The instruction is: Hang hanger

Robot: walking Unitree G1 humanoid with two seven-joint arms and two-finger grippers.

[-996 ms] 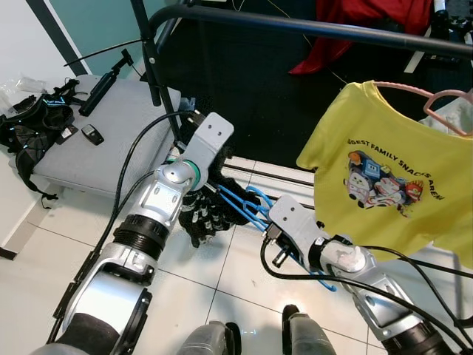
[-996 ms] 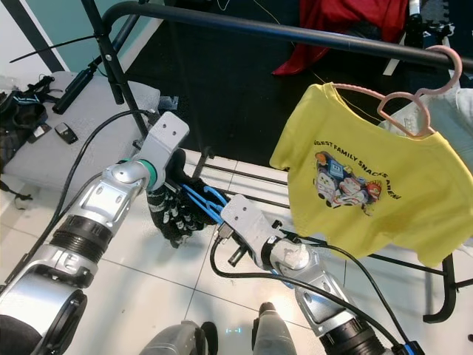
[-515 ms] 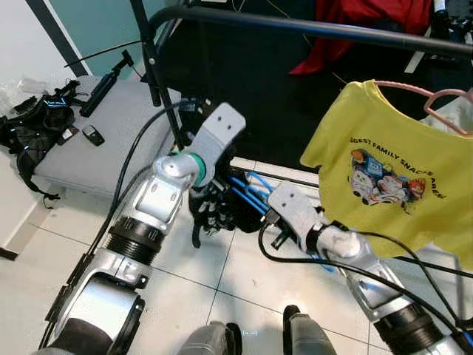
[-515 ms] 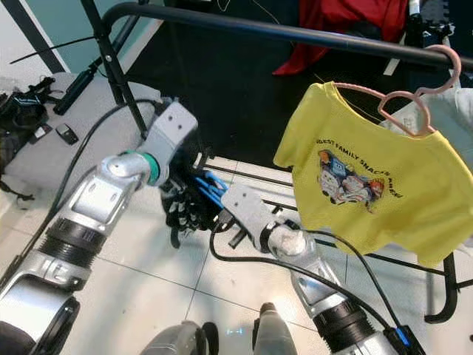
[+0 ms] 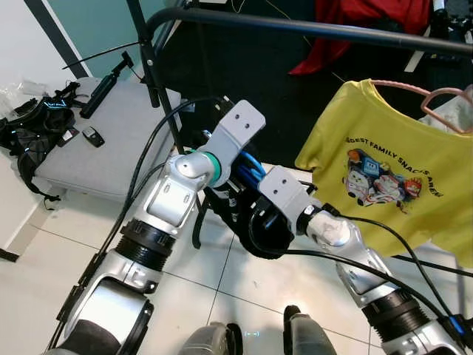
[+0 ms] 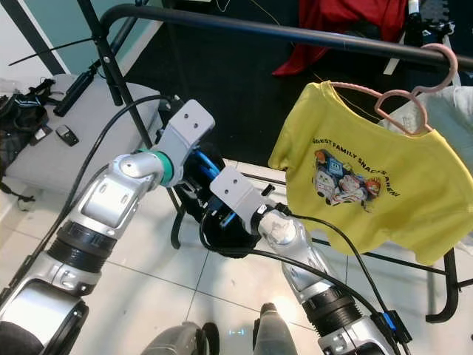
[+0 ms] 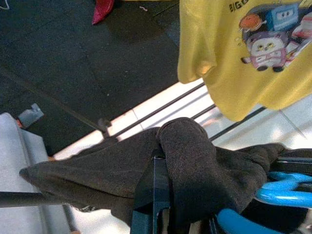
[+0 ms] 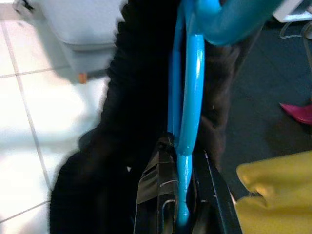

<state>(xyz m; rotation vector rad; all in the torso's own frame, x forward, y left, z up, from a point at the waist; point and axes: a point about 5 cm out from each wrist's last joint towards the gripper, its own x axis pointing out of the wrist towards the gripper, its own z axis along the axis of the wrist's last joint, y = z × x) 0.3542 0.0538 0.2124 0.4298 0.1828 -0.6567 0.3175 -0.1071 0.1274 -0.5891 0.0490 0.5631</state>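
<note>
A blue hanger carries a dark garment that droops low in front of me, well below the black rail. My left gripper is shut on a fold of the dark garment, right beside the blue hanger. My right gripper is shut on the blue hanger's bar, which runs up between its fingers, with dark cloth behind it. The two grippers meet close together at the hanger. To the right, a yellow T-shirt hangs on a pink hanger.
The rack's upright post stands just left of my left arm. A grey cushion with a tripod and black gear lies at left. A red garment hangs behind the rail. The rack's low bars cross the tiled floor at right.
Both arms have lifted the hanger and its dark garment up towards the rail. The right gripper has moved up and left, close against the left one.
</note>
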